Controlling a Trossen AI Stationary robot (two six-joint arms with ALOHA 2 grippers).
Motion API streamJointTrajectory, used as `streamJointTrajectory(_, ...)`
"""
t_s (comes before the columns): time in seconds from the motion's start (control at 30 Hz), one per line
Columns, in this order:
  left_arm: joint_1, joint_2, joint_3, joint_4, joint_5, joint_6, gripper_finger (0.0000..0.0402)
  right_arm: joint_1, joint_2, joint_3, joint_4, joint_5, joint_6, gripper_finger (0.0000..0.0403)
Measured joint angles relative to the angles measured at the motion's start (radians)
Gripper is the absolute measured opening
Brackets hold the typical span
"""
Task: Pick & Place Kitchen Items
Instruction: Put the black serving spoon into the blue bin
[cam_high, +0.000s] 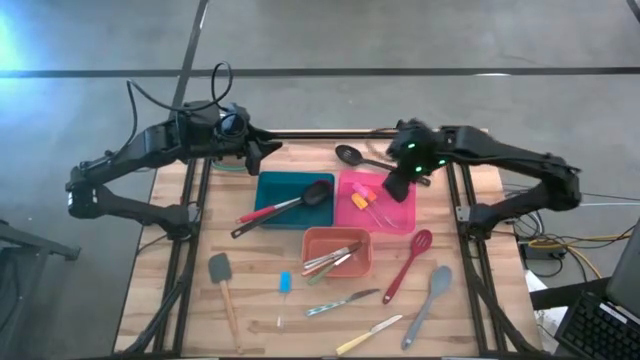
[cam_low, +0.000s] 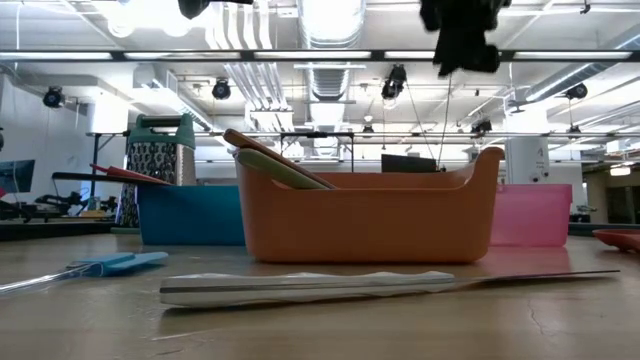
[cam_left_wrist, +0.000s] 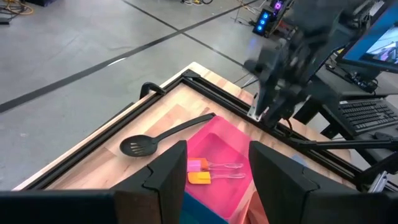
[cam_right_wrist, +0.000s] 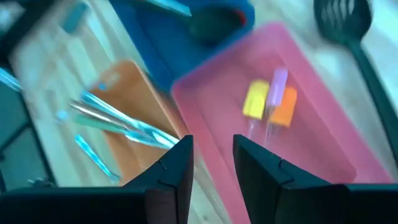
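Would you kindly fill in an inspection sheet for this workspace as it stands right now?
Surface: wooden table with black rails.
Job's things: black spoon across the blue tray; small spatulas in the pink tray; knives in the orange tray; black slotted spoon, red spoon, grey spoon, grey spatula, blue spatula and two knives loose on the wood.
Clutter: box grater behind the blue tray.
Grippers: left gripper open, empty, at the far edge; right gripper open, empty, above the pink tray.
Cables: black cable looping behind the left arm.
Surroundings: grey floor, keyboard.
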Motion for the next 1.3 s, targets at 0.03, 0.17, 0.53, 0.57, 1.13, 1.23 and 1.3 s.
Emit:
streamJointTrajectory(0.03, 0.0, 0.001, 0.0, 0.0, 0.0, 0.0, 0.0177, -0.001, -0.025, 0.011, 0.003, 0.0, 0.0, 0.0103)
streamJointTrajectory(0.17, 0.0, 0.005, 0.0, 0.0, 0.0, 0.0, 0.0177, -0.001, -0.116, 0.049, 0.013, 0.001, 0.0, 0.0095)
streamJointTrajectory(0.53, 0.0, 0.041, 0.0, 0.0, 0.0, 0.001, 0.0177, -0.001, -0.29, 0.093, 0.013, 0.001, 0.0, 0.0095)
streamJointTrajectory(0.57, 0.0, 0.043, 0.0, 0.0, 0.0, 0.002, 0.0177, -0.001, -0.301, 0.093, 0.013, 0.001, 0.0, 0.0097)
streamJointTrajectory(1.13, 0.0, 0.053, 0.0, 0.003, 0.0, -0.016, 0.0177, -0.001, -0.349, 0.093, 0.013, 0.001, 0.0, 0.0083)
streamJointTrajectory(1.23, 0.0, 0.053, 0.0, 0.004, 0.0, -0.021, 0.0177, -0.001, -0.341, 0.092, 0.013, 0.006, 0.0, 0.0078)
streamJointTrajectory(1.3, 0.0, 0.053, 0.0, 0.005, 0.0, -0.021, 0.0177, -0.001, -0.331, 0.092, 0.031, 0.067, 0.0, 0.0075)
